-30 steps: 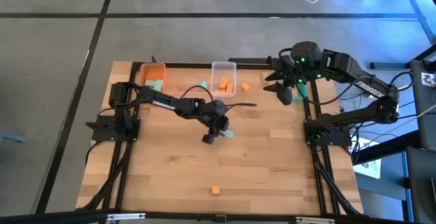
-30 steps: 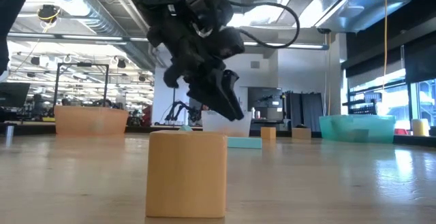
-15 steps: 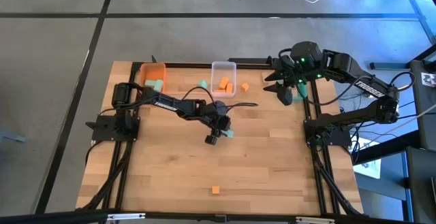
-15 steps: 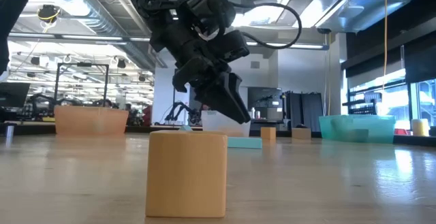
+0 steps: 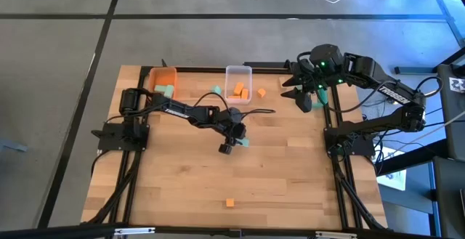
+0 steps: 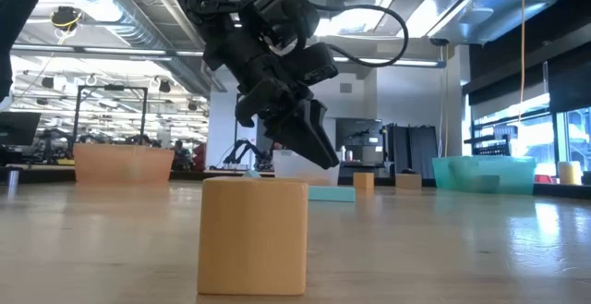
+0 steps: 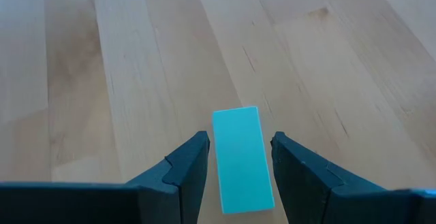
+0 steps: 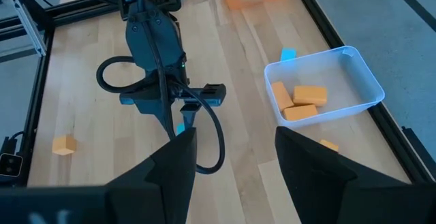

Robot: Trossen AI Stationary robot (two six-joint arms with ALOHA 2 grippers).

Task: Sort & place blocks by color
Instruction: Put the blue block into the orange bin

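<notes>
Little has changed over the last 1 second: the left gripper [image 5: 227, 149] has edged sideways and dipped a touch lower above the middle of the light wooden plank table [image 5: 290, 188], then settled. Its 2 dark fingers [image 7: 184, 166] stand apart with the flat mint-green rectangular block [image 7: 240, 157] lying lengthwise between them on the wood, a thin gap showing on each side, so nothing is clamped yet. I judge that the claw is lined up for a pick and needs only to drop and close.

That block looks smooth, sharp-edged and narrow enough for the jaws to span easily.

Elsewhere, the clear plastic bin [image 5: 239, 68] at the far edge holds orange blocks [image 5: 238, 90], and the orange plastic bin [image 5: 154, 78] holds mint ones.

Waiting over the table's far right corner, the right gripper [image 5: 304, 99] has its fingers apart and empty.
</notes>
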